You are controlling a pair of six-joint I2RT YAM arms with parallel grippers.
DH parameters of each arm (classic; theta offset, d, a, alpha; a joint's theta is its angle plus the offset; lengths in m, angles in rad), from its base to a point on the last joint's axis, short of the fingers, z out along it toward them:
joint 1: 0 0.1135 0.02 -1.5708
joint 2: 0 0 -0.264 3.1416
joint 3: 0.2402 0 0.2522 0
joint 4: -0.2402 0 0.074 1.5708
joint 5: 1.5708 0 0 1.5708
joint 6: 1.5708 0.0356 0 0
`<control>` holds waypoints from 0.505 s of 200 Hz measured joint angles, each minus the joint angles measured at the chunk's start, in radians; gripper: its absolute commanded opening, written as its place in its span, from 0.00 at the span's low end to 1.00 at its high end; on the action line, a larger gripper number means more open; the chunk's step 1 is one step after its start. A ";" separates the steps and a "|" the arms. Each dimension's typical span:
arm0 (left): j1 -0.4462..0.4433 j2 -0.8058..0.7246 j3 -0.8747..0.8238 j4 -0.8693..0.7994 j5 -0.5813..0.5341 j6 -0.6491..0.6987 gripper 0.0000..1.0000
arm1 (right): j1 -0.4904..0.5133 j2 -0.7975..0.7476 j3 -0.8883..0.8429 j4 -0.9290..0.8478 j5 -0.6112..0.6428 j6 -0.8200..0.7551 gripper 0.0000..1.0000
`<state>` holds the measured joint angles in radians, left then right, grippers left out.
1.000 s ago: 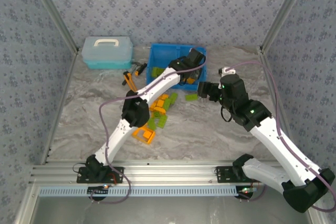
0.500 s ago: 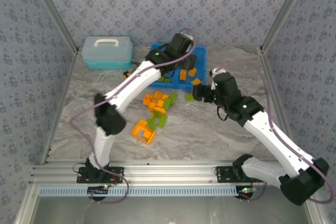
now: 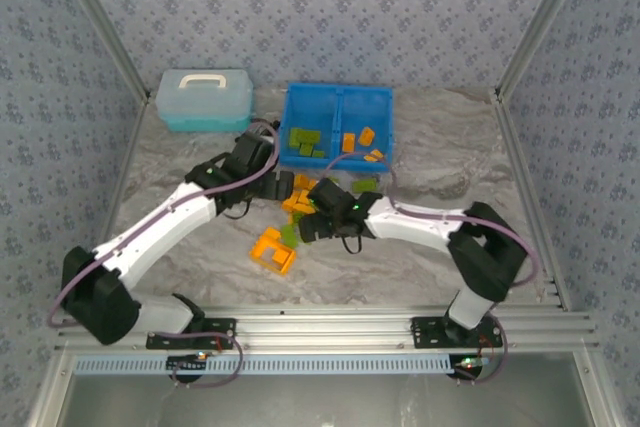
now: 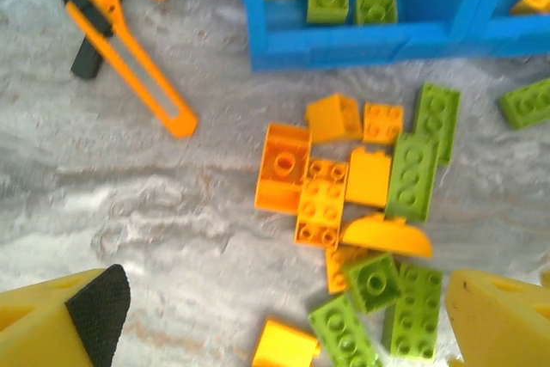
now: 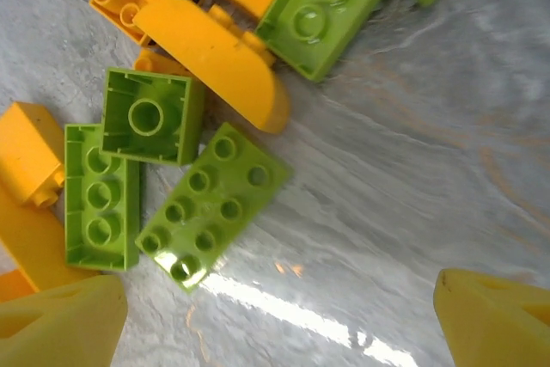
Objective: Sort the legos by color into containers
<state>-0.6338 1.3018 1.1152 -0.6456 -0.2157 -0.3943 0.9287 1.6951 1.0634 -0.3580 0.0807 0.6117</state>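
The right gripper (image 5: 279, 298), spread wide, hangs over a green lego (image 5: 213, 204); the left gripper (image 4: 284, 285) gapes too.

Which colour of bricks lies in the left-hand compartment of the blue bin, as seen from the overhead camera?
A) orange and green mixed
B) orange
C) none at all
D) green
D: the left compartment holds green bricks, while the orange bricks lie in the right compartment.
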 measured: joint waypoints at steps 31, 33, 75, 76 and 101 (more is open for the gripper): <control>0.038 -0.120 -0.052 0.000 0.007 -0.016 0.99 | 0.034 0.117 0.098 0.012 -0.006 0.017 0.90; 0.040 -0.126 -0.053 -0.001 0.006 -0.016 0.99 | 0.037 0.122 0.103 0.012 -0.006 0.018 0.88; 0.056 -0.163 -0.061 0.011 0.007 -0.019 0.99 | 0.058 0.190 0.155 -0.001 0.032 0.077 0.64; 0.056 -0.163 -0.063 0.012 0.007 -0.019 0.99 | 0.058 0.191 0.155 -0.002 0.034 0.082 0.63; 0.058 -0.163 -0.082 0.014 0.010 -0.027 0.99 | 0.057 0.208 0.156 -0.039 0.063 0.101 0.51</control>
<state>-0.5758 1.1389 1.0332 -0.6312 -0.2054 -0.4213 0.9859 1.9030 1.2190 -0.3969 0.1432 0.7128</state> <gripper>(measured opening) 0.992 0.556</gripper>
